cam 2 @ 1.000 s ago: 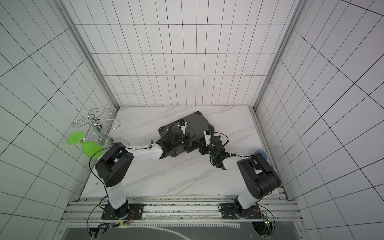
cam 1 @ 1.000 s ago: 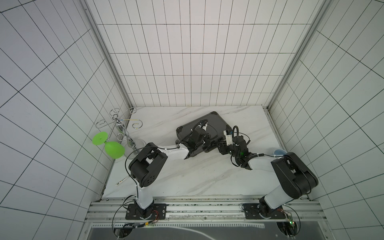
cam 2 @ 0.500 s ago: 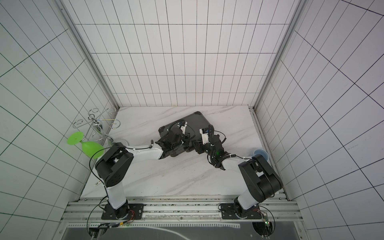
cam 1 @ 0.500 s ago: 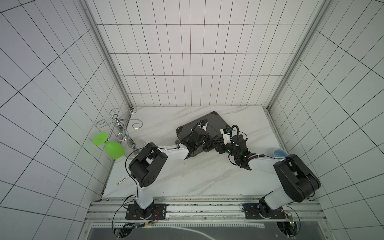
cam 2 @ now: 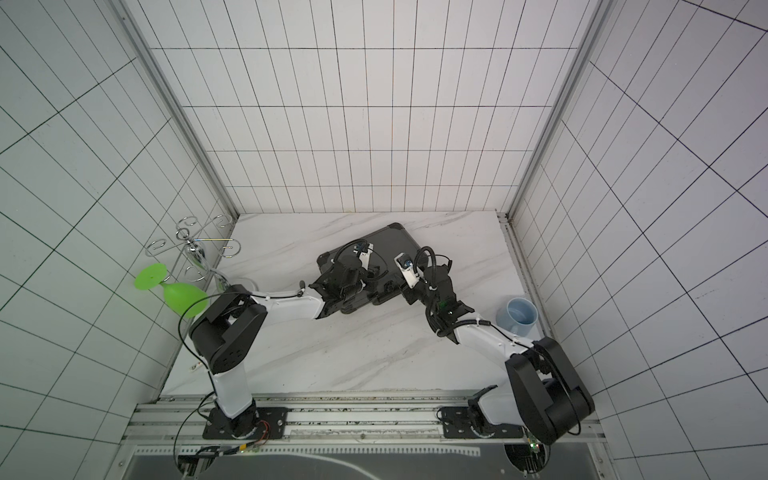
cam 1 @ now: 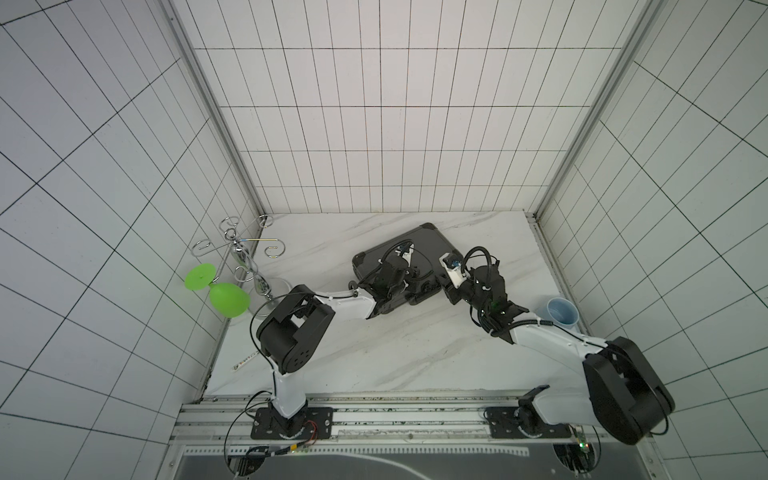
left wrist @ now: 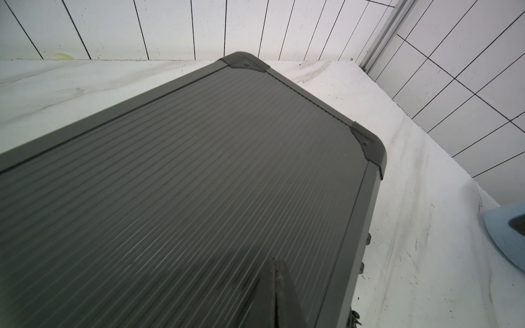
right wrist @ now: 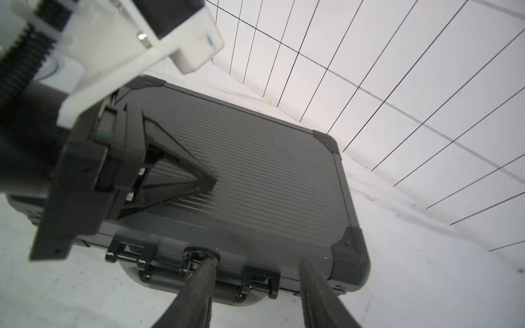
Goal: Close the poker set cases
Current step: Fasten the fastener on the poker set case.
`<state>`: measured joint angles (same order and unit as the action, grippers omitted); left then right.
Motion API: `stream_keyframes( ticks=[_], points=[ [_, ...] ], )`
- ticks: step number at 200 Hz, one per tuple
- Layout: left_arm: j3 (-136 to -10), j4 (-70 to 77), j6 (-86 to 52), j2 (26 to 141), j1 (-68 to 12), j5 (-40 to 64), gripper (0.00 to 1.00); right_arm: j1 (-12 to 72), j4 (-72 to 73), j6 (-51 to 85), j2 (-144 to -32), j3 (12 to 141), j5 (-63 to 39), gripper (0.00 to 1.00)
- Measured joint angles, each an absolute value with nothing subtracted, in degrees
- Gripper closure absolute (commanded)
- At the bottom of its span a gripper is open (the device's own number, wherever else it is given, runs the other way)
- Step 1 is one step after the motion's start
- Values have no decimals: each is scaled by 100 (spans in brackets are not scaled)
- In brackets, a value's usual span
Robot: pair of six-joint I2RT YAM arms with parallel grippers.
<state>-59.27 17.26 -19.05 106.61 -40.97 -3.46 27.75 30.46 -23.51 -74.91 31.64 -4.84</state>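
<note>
You have the case (cam 1: 430, 241) (cam 2: 392, 241) lying flat on the table (cam 1: 395, 353), in the far middle and turned at an angle, as both top views show. Its lid is down on the base. The side with the latches faces the near right.

Your left gripper (right wrist: 211, 181) is fully closed with nothing in it. The joined fingertips rest on the ribbed lid, near the middle of the case. In the left wrist view the fingertips (left wrist: 277, 272) show as one dark wedge against the ribs.

Your right gripper (right wrist: 257, 261) sits at the latch side of the case with its jaws about half open and nothing clamped between them. One latch (right wrist: 261, 279) lies in the gap between the two fingers. The other latch (right wrist: 130, 252) is just beside them, farther along the same edge. You cannot tell from these views whether either latch is fastened.

A blue cup (cam 1: 561, 318) stands well apart from the case, at the right wall. On the left a green glass (cam 1: 228, 299) hangs from a metal rack (cam 1: 241, 257).
</note>
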Motion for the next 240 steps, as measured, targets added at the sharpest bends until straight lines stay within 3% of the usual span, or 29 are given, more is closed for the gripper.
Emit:
stream_keyframes(
  ticks=[110, 166, 209, 240],
  points=[
    [-5874, 1789, -1885, 10639, -3924, 95, 100, 2867, 3642, -5028, -8230, 2416, -436, 51],
    [-5833, 1828, -1844, 10613, -3854, 309, 100, 3096, 4309, -5433, -8770, 2416, -460, 56],
    [-5815, 1857, -1841, 10606, -3848, 353, 100, 3129, 4954, -5441, -8954, 2421, -578, 65],
    [-5793, 1900, -1841, 10602, -3839, 370, 100, 3140, 5170, -5448, -9179, 2429, -644, 65]
  ],
)
